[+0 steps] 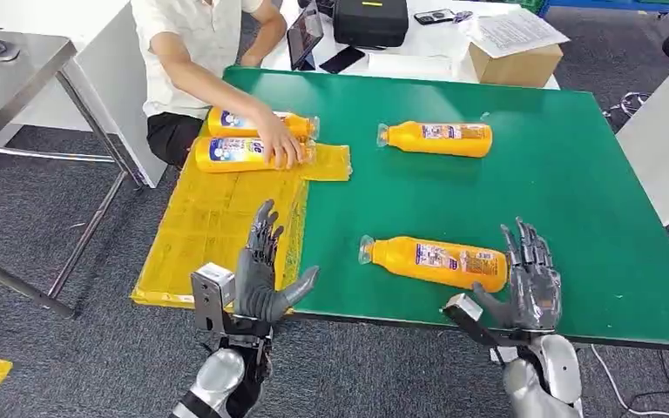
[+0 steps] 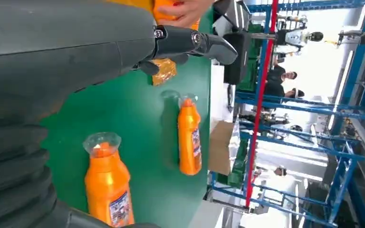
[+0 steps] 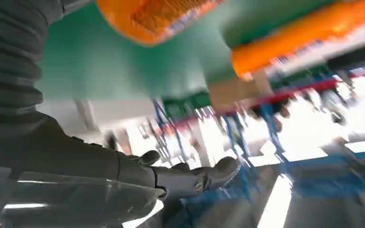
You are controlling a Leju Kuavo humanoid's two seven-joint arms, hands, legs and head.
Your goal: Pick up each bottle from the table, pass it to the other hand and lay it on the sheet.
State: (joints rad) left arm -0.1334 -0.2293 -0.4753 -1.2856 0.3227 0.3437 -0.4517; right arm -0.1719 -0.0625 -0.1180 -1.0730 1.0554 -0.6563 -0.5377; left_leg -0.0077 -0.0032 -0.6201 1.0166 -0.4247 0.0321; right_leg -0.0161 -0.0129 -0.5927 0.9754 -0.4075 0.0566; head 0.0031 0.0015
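Two orange bottles lie on the green table (image 1: 575, 183): a near bottle (image 1: 435, 261) in front of me and a far bottle (image 1: 437, 138) behind it. My right hand (image 1: 531, 283) is open, fingers spread, right beside the near bottle's base. My left hand (image 1: 261, 266) is open above the near end of the yellow sheet (image 1: 218, 226). Two more orange bottles (image 1: 235, 152) lie at the sheet's far end, under a person's hand (image 1: 279, 146). The left wrist view has the near bottle (image 2: 107, 183) and the far bottle (image 2: 189, 137).
A person sits at the table's far left corner. Behind the table are a cardboard box (image 1: 516, 61), a black case (image 1: 370, 22) and a tablet (image 1: 305, 37). A metal table (image 1: 9, 70) stands to the left.
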